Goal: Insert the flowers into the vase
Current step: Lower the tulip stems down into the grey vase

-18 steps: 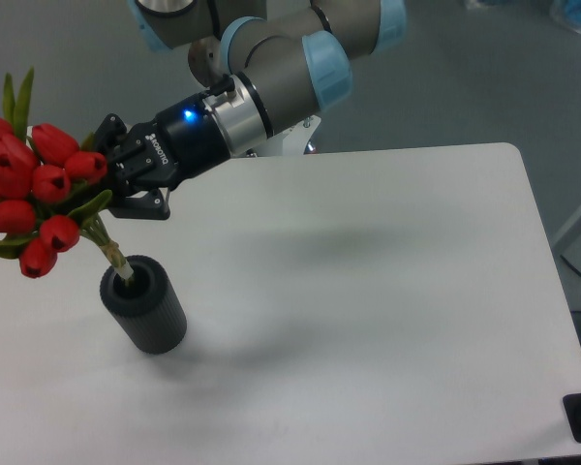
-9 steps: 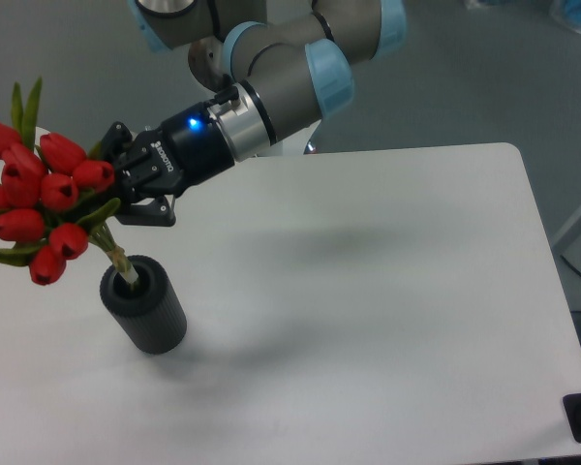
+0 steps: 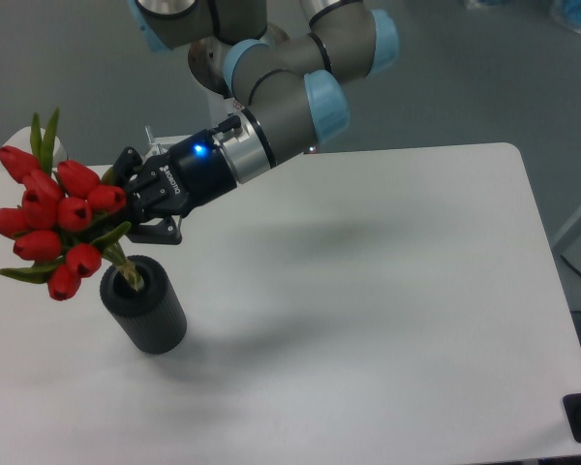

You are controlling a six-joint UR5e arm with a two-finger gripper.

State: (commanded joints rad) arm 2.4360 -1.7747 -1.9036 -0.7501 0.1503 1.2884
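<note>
The vase [image 3: 144,307] stands on the white worktop [image 3: 368,291] with the stem ends just inside its hole. Behind it the hand [image 3: 126,208] pinches the flowers [image 3: 58,218], which lean left. If released so tilted, the heavy bunch could tip the vase or slide out.

A white table [image 3: 387,291] with rounded corners fills most of the view, its top smooth and matte, the far edge running across the upper middle and the right edge slanting down toward the bottom right corner. Standing directly on it, near the left side, is the vase [image 3: 147,312], a dark ribbed cylinder, leaning a little as seen from this camera, with its round opening facing up and to the left. A soft grey shadow spreads on the tabletop to the right of the vase's base, and a fainter, wider shadow lies across the middle of the surface.
</note>
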